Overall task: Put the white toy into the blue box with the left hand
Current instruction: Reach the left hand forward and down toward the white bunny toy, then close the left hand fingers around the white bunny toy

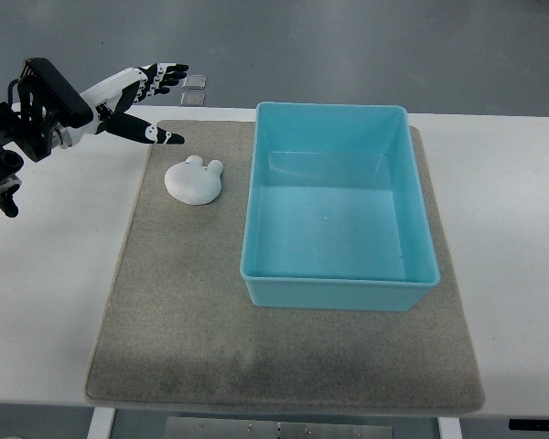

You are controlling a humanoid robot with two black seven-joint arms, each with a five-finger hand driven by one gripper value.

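A white toy (194, 179) shaped like a rabbit's head lies on the grey mat (192, 320), just left of the blue box (337, 271). The box is open at the top and nothing shows inside it. My left hand (146, 96) hangs over the table's far left corner, up and to the left of the toy and apart from it. Its fingers are spread and hold nothing. The right arm is out of view.
The mat lies on a white table (46, 302). Two small grey squares (194, 89) lie on the floor beyond the table's far edge.
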